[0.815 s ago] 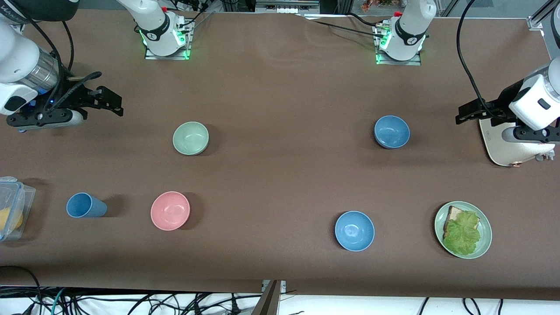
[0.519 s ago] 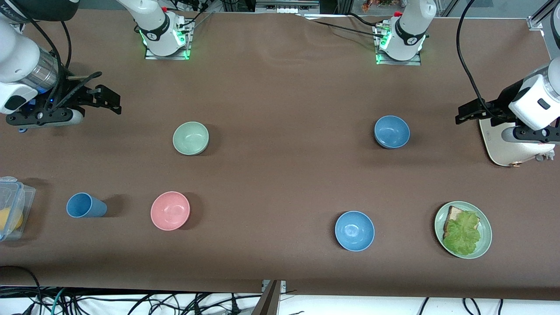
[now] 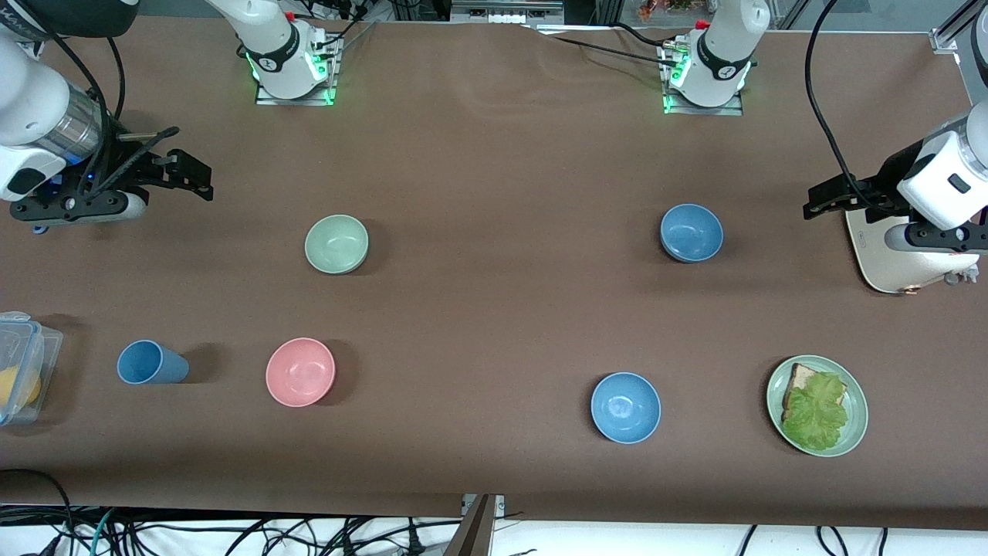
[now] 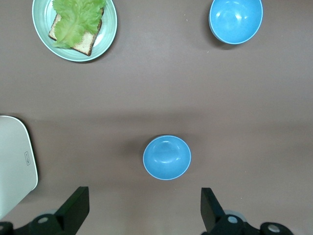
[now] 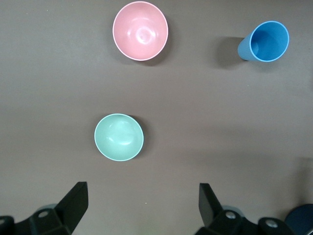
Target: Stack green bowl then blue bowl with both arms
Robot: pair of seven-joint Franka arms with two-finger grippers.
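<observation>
Brown cloth covers your table [image 3: 494,324]: in the front view the green bowl [image 3: 336,244] sits toward the right arm's end, the blue bowl [image 3: 691,232] toward the left arm's end, well apart. A brighter blue bowl [image 3: 626,408] and a pink bowl [image 3: 300,371] lie nearer the camera. Your left wrist view shows the left end effector [image 4: 145,215] spread wide, empty, hanging above the blue bowl [image 4: 167,157]. Your right wrist view shows the right end effector [image 5: 143,213] equally wide, empty, above the green bowl [image 5: 119,137].
</observation>
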